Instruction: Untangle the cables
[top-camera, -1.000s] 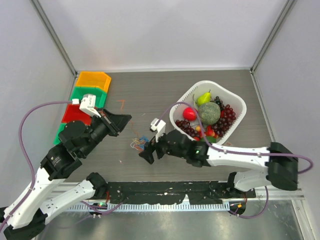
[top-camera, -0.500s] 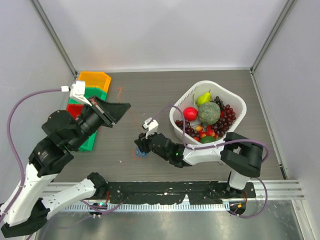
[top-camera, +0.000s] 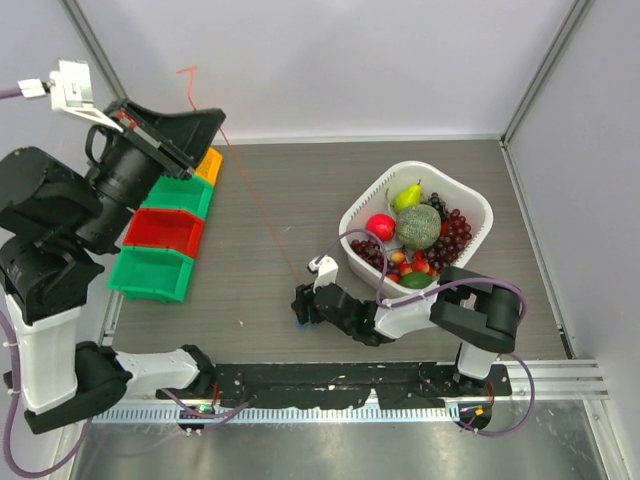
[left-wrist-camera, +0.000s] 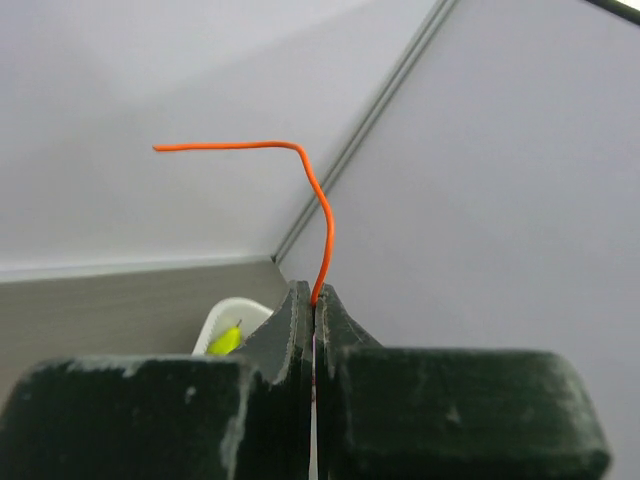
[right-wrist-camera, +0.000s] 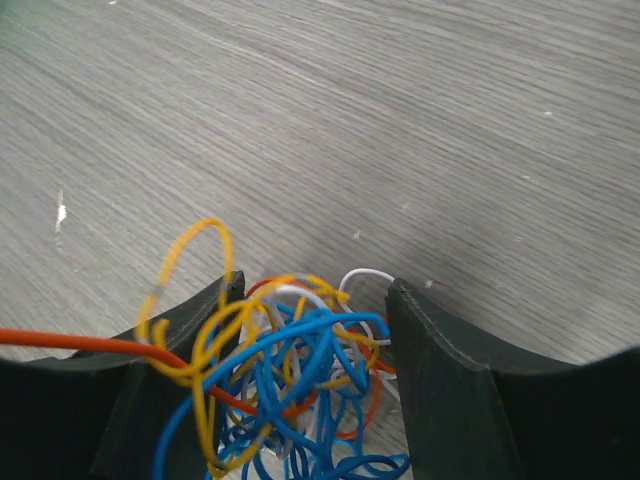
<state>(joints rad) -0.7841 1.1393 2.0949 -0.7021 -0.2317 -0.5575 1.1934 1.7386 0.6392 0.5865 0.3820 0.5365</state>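
From above: mid-pull, drawing one orange wire (top-camera: 258, 195) out of the cables (top-camera: 300, 322). Hoisted high and far left of the basket (top-camera: 372, 190) by the left gripper (top-camera: 212, 120), clamped on the wire's upper end. Strung in a nearly straight line from there down to the cables, lying on the surface (top-camera: 270, 170) just off the basket's near-left corner. Covered there by the right gripper (top-camera: 303, 308), set low over them.

From the left wrist: left gripper (left-wrist-camera: 315, 300) shut, jaws pressed together on the orange wire (left-wrist-camera: 325, 215), with a short bent tail poking up past the tips. Far below, a glimpse of the basket (left-wrist-camera: 225, 318).

From the right wrist: looking between the jaws of the right gripper (right-wrist-camera: 312, 300), standing apart on either side of the cables (right-wrist-camera: 290, 380), a knot of blue, yellow, white and orange loops on the surface (right-wrist-camera: 400, 120). Orange wire (right-wrist-camera: 60, 342) leaving leftward across one jaw. Hard to tell whether pressing on the knot or merely straddling it; looks open rather than squeezing.

Next, probably: pin the knot down firmly beside the basket, then draw the wire up and away until its lower end slips out. Ease off if the whole bunch lifts, since yellow and blue loops cross the wire.
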